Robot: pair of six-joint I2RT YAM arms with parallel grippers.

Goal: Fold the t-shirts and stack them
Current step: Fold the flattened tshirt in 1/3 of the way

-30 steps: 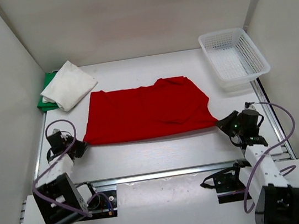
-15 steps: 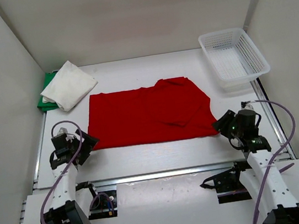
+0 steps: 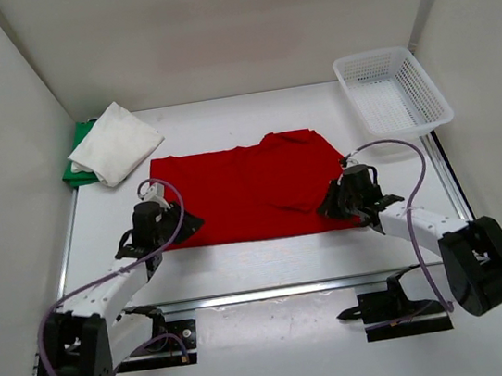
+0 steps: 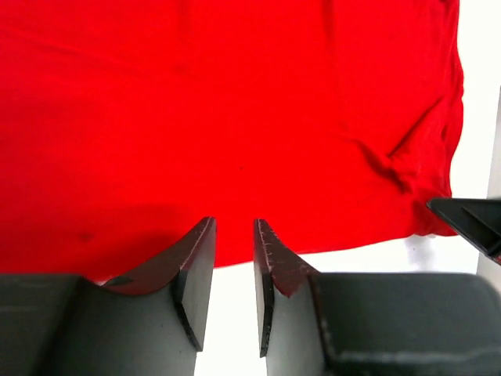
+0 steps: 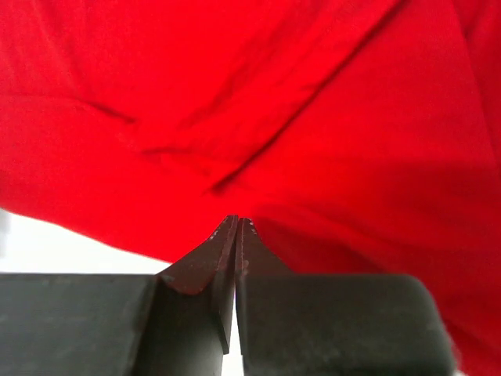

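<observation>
The red t-shirt (image 3: 251,188) lies spread flat mid-table, with a folded flap at its right. It fills the left wrist view (image 4: 235,102) and the right wrist view (image 5: 313,117). My left gripper (image 3: 190,223) is at the shirt's near-left edge, slightly open and empty (image 4: 233,223), tips over the hem. My right gripper (image 3: 328,205) is at the near-right edge, shut with nothing between its jaws (image 5: 236,219). The white t-shirt (image 3: 114,144) lies folded at the back left on the green t-shirt (image 3: 79,163).
A white mesh basket (image 3: 392,93) stands at the back right. White walls close in the table on three sides. A metal rail (image 3: 275,290) runs along the near edge. The right gripper's dark tip shows at the right of the left wrist view (image 4: 470,223).
Both arms swung inward from the table's sides and now reach the near edge of the red t-shirt. The white and green t-shirts have not moved.
</observation>
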